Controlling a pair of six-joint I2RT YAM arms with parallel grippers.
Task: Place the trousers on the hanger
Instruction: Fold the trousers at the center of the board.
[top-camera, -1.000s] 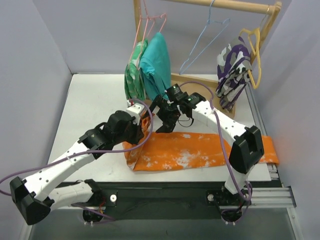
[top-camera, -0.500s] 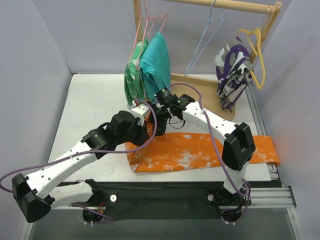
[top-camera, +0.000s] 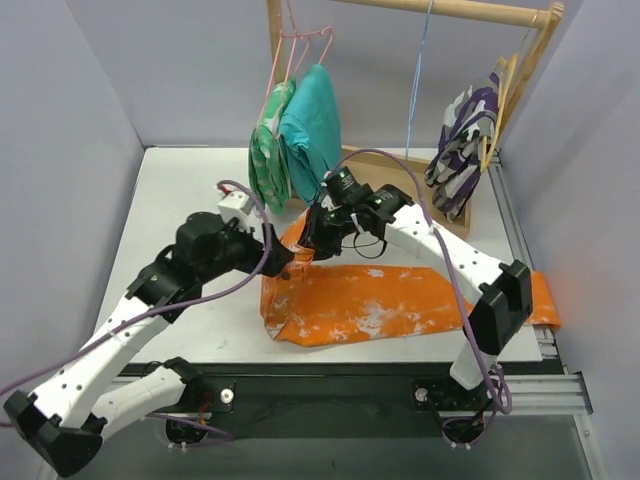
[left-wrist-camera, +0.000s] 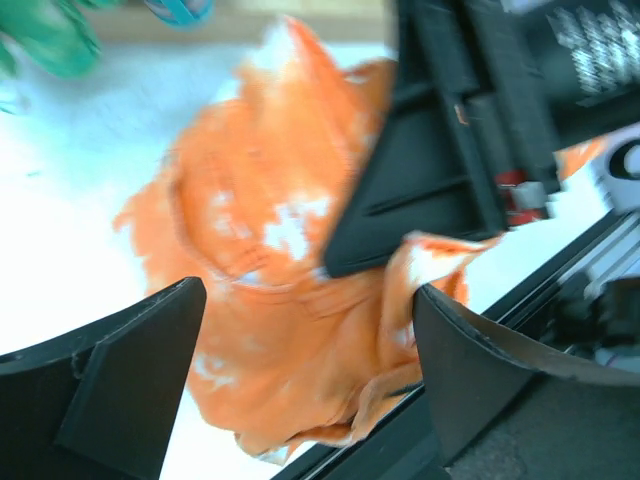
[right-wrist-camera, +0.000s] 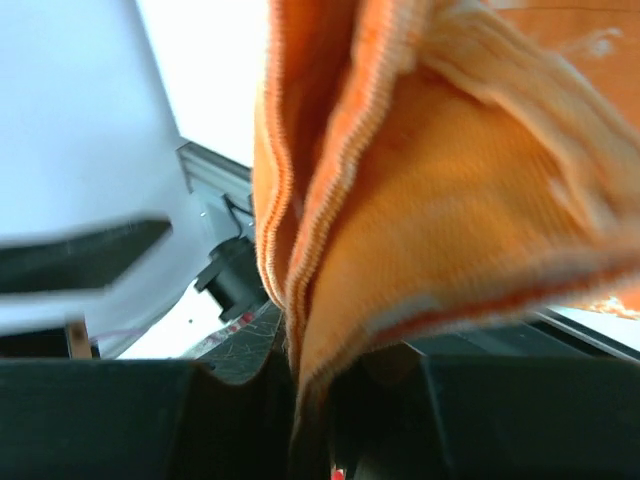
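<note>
Gathering up the trousers (top-camera: 380, 305) is the step we judge to be in hand. They lie lengthwise on the table (top-camera: 190, 200), and only the waist end is raised, bunched up into the right pincer (top-camera: 308, 243). The legs trail away from it to its right, and the far end reaches past the table edge, well apart from both pincers.

In the right wrist view a fold of orange cloth runs down into the slot between that pincer's fingers. They are closed hard on it, and we read this as a firm pinch.

The left pincer (top-camera: 283, 265) sits just beside the right one, on its near left side. Its fingers are spread wide and hold nothing. Its own camera shows rumpled cloth in the gap below them and the right pincer's black finger just ahead. We cannot tell whether the left fingers touch the cloth.

The hanger (top-camera: 418, 70) hangs bare on the rail (top-camera: 450, 10), above and beyond the right pincer and well apart from it. It is turned edge-on, so it shows as a thin blue line.

Next, we think, the left pincer must draw away from its partner. The right one must then lift the cloth up and back to the hanger. It hangs free and may swing, so the approach calls for care.
</note>
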